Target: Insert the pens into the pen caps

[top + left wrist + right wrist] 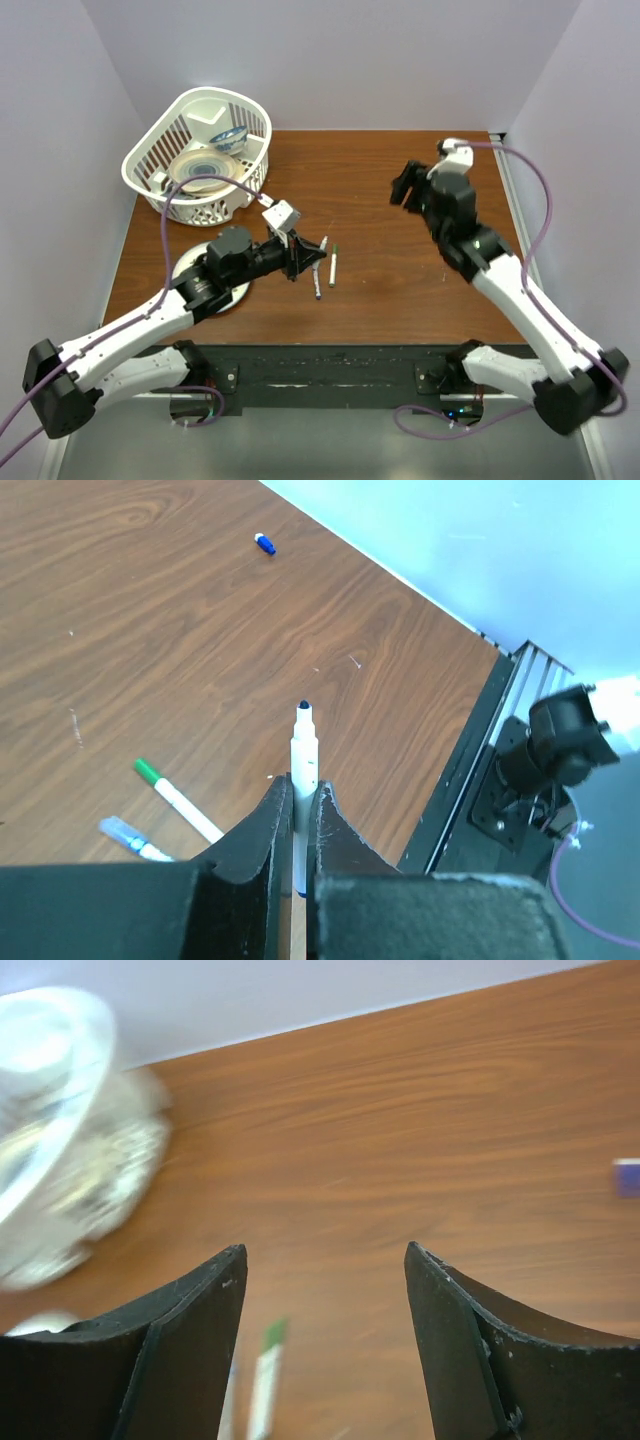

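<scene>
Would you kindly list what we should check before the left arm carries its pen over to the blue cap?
1. Grip: ok, the left gripper is shut on the pen.
2. Pen tip bare and pointing outward: ok.
3. Target found: ok, the blue cap lies alone on the table.
4. Which way the cap's opening faces: cannot tell, too small.
5. Helper free: ok, the right gripper is open and empty.
6. Path: ok, the green-ended pen and pale-ended pen lie off to the side, away from the cap.
</scene>
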Action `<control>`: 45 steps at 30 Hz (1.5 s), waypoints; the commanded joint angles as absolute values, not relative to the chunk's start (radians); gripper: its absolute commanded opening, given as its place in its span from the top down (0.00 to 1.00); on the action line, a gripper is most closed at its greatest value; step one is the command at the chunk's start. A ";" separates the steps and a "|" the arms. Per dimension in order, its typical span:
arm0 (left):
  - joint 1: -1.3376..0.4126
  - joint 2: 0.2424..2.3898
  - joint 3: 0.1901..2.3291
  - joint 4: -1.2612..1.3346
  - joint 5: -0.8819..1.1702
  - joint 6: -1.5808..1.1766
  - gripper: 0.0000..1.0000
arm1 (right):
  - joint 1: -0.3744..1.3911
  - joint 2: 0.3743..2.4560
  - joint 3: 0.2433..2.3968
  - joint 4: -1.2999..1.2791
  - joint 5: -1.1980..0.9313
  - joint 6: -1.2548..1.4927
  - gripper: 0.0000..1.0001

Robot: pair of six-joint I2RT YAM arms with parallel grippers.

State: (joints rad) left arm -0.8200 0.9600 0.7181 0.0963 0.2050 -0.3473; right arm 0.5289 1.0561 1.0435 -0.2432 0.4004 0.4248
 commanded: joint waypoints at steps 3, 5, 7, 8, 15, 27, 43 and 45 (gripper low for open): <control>-0.818 0.894 0.808 -0.141 0.310 -0.172 1.00 | 0.153 1.386 1.207 -0.374 0.387 0.316 0.33; -0.816 0.888 0.801 -0.159 0.342 -0.157 1.00 | 0.091 1.559 1.303 -0.405 0.333 0.308 0.33; -0.818 0.887 0.792 -0.181 0.374 -0.132 1.00 | 0.023 1.679 1.386 -0.490 0.269 0.288 0.33; -0.818 0.882 0.784 -0.187 0.386 -0.129 1.00 | 0.006 1.784 1.479 -0.530 0.247 0.258 0.33; -0.818 0.833 0.733 -0.187 0.308 -0.118 1.00 | -0.106 2.031 1.699 -0.635 0.226 0.149 0.36; -0.816 0.851 0.741 -0.186 0.316 -0.107 1.00 | -0.169 2.247 1.848 -0.667 0.081 0.081 0.44; -0.816 0.807 0.739 -0.169 0.302 -0.130 1.00 | -0.149 2.215 1.812 -0.701 0.003 0.115 1.00; -0.816 0.802 0.733 -0.153 0.322 -0.176 1.00 | -0.111 2.102 1.693 -0.640 -0.043 0.173 1.00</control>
